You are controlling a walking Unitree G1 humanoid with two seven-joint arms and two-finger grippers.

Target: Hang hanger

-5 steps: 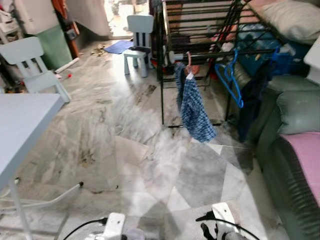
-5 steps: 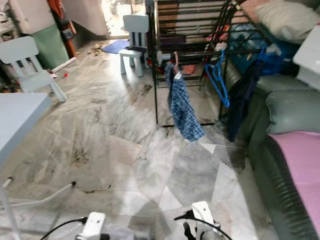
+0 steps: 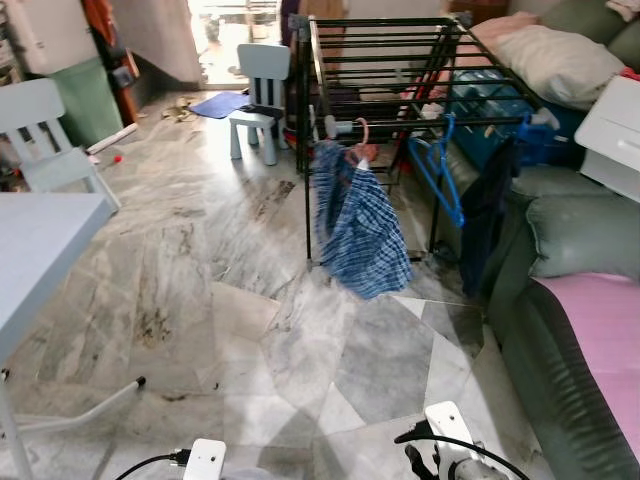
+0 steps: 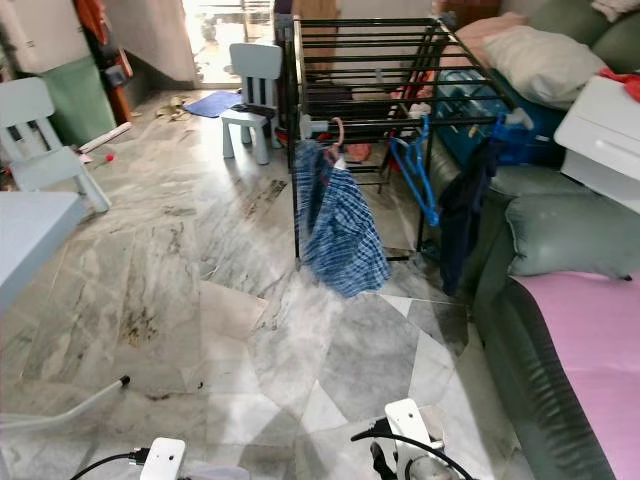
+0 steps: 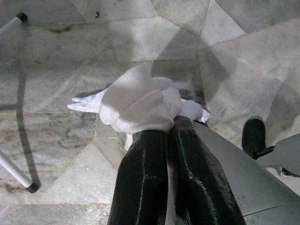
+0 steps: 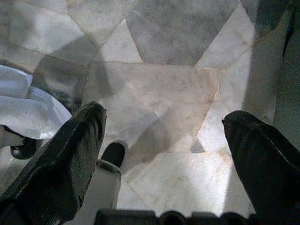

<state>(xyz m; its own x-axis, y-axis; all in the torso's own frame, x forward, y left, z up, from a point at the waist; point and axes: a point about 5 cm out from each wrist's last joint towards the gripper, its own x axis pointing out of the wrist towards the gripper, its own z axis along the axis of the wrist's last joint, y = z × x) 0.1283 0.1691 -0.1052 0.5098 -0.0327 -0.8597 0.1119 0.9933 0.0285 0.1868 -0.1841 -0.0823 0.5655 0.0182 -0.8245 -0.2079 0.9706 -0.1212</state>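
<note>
Marble floor [image 3: 250, 330] fills the lower frame, and since the earlier picture the drying rack [image 3: 390, 60] is seen no nearer, so no approach is judged under way. A white cloth [image 5: 140, 105] is clenched by the left claw [image 5: 171, 126]; the right claw [image 6: 164, 136] is spread and empty. At upper centre, a plaid garment [image 3: 355, 235] hangs by a hanger [image 3: 362, 135] on the rack.

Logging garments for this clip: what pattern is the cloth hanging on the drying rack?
Blue and white plaid cloth, clearest in the left eye view.

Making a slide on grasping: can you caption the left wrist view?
Left gripper shut on a bunched white cloth, held above the marble floor.
</note>
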